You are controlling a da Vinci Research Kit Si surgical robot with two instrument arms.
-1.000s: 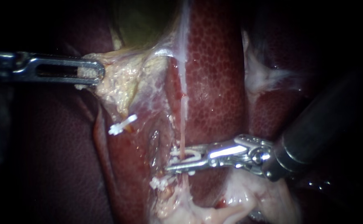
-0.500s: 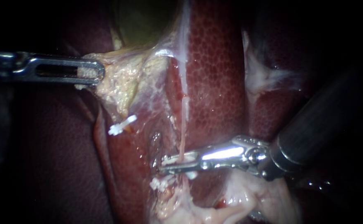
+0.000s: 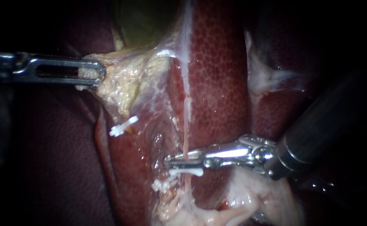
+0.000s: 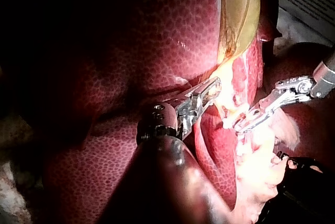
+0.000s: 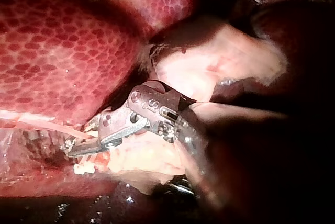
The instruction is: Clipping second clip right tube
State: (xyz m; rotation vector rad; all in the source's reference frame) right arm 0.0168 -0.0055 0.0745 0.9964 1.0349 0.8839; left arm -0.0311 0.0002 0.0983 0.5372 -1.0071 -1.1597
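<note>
The right tube (image 3: 186,125) runs as a thin pale strand down over the liver (image 3: 221,75). A white clip (image 3: 186,171) sits across it just below my right instrument (image 3: 171,159), whose jaws are closing across the tube with another clip in them. More white clips lie lower, to the left of this strand. Another white clip (image 3: 123,125) sits on the left tube. My left instrument (image 3: 92,74) is shut on yellowish gallbladder tissue (image 3: 125,86) and holds it taut. In the right wrist view the right instrument (image 5: 73,145) reaches the tube (image 5: 47,124).
The greenish gallbladder (image 3: 141,21) sits above the held tissue. Pale fatty tissue (image 3: 250,196) lies under the shaft of my right instrument. In the left wrist view my left instrument (image 4: 209,89) and my right instrument (image 4: 246,122) stand close together over the liver (image 4: 131,35).
The right jaws stood open around the tube with a clip, then closed on it and shifted slightly up. The first clip now shows on the tube below them. My left instrument has stayed still.
</note>
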